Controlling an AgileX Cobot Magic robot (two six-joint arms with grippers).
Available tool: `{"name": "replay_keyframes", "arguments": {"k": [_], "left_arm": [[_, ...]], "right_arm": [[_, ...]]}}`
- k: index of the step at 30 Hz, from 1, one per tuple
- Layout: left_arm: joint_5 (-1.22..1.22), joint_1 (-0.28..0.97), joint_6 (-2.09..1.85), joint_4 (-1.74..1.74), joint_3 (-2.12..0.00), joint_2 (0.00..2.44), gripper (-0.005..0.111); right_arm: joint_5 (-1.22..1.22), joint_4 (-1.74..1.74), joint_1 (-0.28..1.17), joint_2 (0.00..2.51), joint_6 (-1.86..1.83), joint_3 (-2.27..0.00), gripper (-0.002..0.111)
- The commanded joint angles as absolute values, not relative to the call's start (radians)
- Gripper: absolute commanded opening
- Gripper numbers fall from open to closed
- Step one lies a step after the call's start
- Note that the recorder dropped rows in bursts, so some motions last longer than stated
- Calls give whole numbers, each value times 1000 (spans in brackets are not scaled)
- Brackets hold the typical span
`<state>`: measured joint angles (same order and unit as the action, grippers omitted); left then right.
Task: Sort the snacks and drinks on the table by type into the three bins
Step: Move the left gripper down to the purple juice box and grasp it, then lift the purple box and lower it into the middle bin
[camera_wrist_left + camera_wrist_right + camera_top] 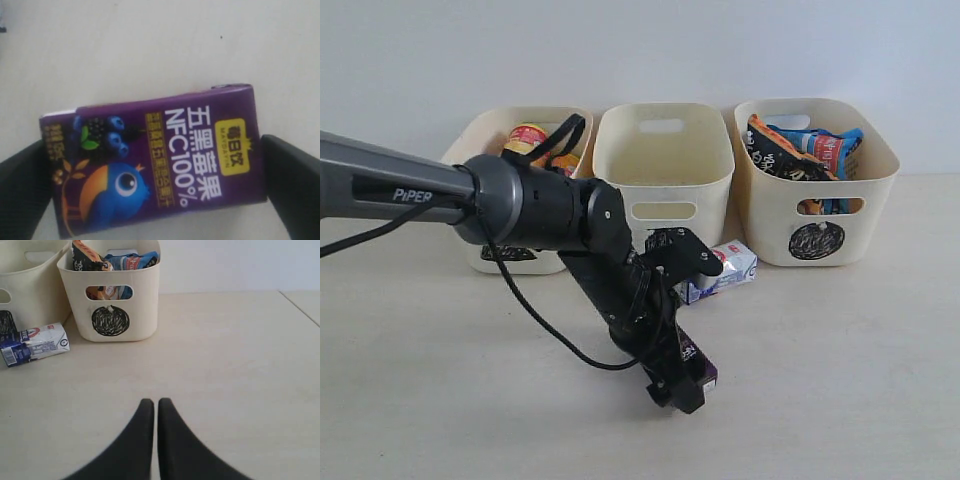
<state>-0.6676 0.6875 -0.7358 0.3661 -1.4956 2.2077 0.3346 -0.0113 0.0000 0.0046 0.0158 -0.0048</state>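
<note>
Along the far edge of the table (860,380), tight against the wall (420,50), three bins stand in a row with their rims nearly touching. At the left, the left bin (480,130) holds the canisters (527,135), leaning, their tops below the back rim; the arm (520,205) crosses in front and hides part of its front mark. From there the arm slants toward the near middle, where the left gripper (157,185) is down over the purple carton (165,150). Its jaws are spread wide, one finger (22,190) at each short end of the carton. The carton lies flat on the table, printed face up; whether the fingers touch it cannot be told. Bare tabletop lies all round it on the near side. Behind it stands the middle bin (715,210), its lower front partly covered by the arm. Just right of that, the white carton (725,270) lies on its side in front of the gap between the middle bin and the right bin (770,215), close to both fronts. The right bin, marked with a scribbled circle (817,240), holds the bags (775,150), which poke above its rim. Right of the purple carton, a broad stretch of tabletop runs to the right edge. The right gripper (156,407) is off to the near right of that stretch, fingers pressed together on nothing, well apart from the bins and the white carton.
</note>
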Motion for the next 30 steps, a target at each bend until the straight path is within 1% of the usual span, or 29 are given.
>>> {"name": "replay_keyframes", "arguments": {"k": [1,3,4,6,7,8,10,11,12,14,17,19,21,22,24,28,29,30], "left_arm": [[-615,698,-726,368,-1502,2230,108],[-604,698,-726,370,-1502,2234,105],[-605,698,-726,370,-1502,2234,102],[-618,698,-726,370,-1502,2230,86],[-632,698,-726,367,-1502,2228,71],[-649,698,-726,365,-1502,2222,51],[-706,698,-726,365,-1502,2206,3],[-729,698,-731,361,-1502,2192,6],[-768,698,-725,361,-1502,2160,4],[-781,698,-725,357,-1502,2067,4],[-725,698,-725,328,-1502,1955,4],[-617,698,-725,314,-1502,1873,4],[-384,695,-695,314,-1502,1828,4],[-273,694,-681,314,-1506,1837,4],[-190,677,-681,314,-1565,1904,4],[-238,601,-614,314,-1754,2071,5],[-265,591,-614,314,-1781,2092,8],[-291,584,-614,314,-1804,2111,14]], "right_arm": [[330,-8,-1,0,19,0,0],[330,-8,-1,0,19,0,0],[330,-8,-1,0,19,0,0],[326,-8,-1,0,20,0,0],[326,-8,-1,0,20,0,0],[326,-8,-1,0,20,0,0],[326,-8,-1,0,20,0,0],[326,-8,-1,0,20,0,0],[326,-8,-1,0,20,0,0],[326,-8,-1,0,20,0,0],[326,-8,-1,0,20,0,0],[326,-8,-1,0,20,0,0],[326,-8,-1,0,20,0,0],[326,-8,-1,0,20,0,0],[326,-8,-1,0,20,0,0],[326,-8,-1,0,20,0,0],[326,-8,-1,0,20,0,0],[326,-8,-1,0,20,0,0]]}}
